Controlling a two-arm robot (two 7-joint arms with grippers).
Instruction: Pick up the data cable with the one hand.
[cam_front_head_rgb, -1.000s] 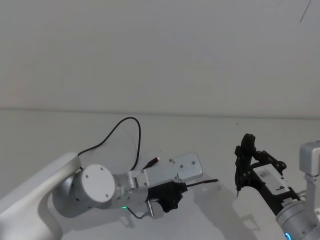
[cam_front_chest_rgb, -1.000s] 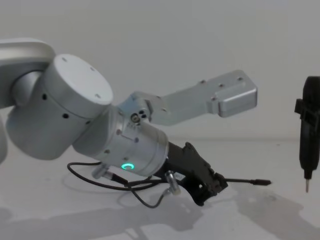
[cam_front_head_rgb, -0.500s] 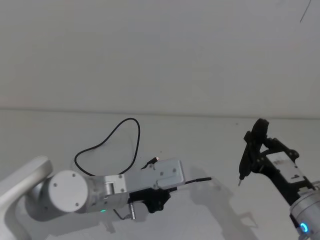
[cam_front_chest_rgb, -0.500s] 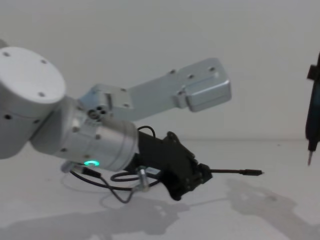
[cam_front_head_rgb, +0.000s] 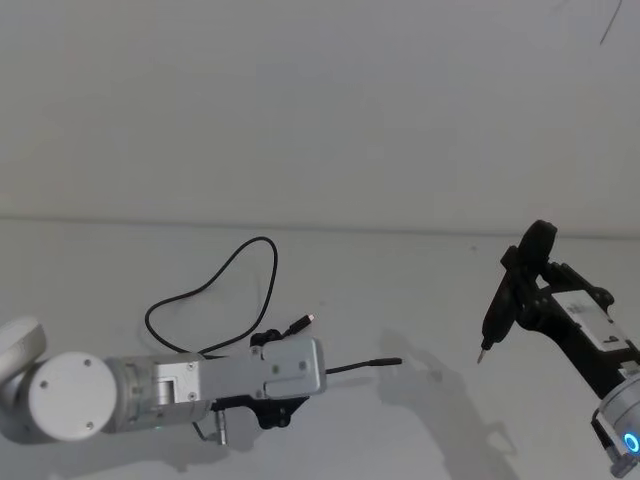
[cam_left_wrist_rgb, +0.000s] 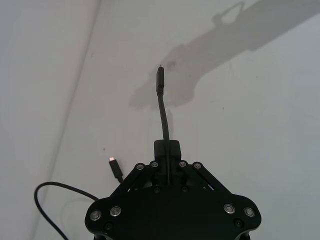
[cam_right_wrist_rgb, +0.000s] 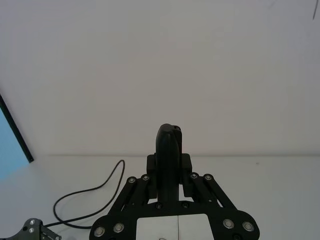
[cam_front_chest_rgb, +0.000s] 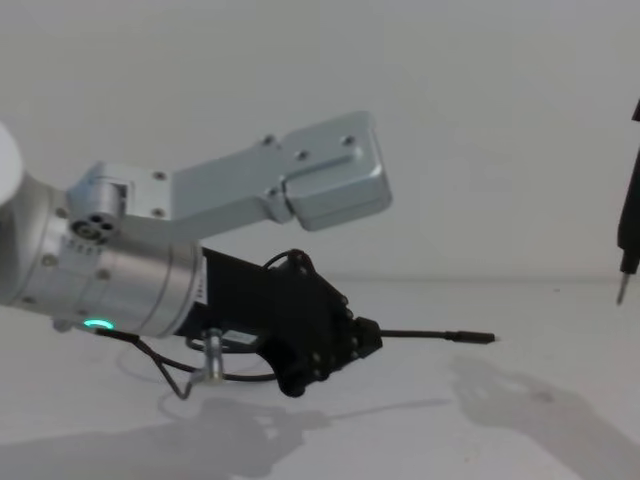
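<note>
My left gripper (cam_left_wrist_rgb: 166, 150) is low over the table (cam_front_head_rgb: 420, 290), fingers pinched together on the data cable (cam_left_wrist_rgb: 163, 112). One branch of it juts straight out past my fingertips, and its slim end plug (cam_front_chest_rgb: 470, 338) hangs just off the surface, with its shadow lying apart below it in the chest view. A second plug (cam_left_wrist_rgb: 116, 170) lies flat on the table just beside my fingers, and the rest of the cord runs back in a wide loop (cam_front_head_rgb: 274, 270) towards the line where the table meets the wall (cam_front_head_rgb: 320, 100). The loop stops short of that edge. The silver bracket (cam_front_chest_rgb: 300, 180) on my wrist rides above the gripper. Ahead of the held plug the table is bare. My right gripper (cam_right_wrist_rgb: 169, 170) is well apart on that side, clamped on the pen-shaped tool (cam_front_head_rgb: 497, 318), whose metal tip points down above the surface, with open table between its tip and my cable's end.
</note>
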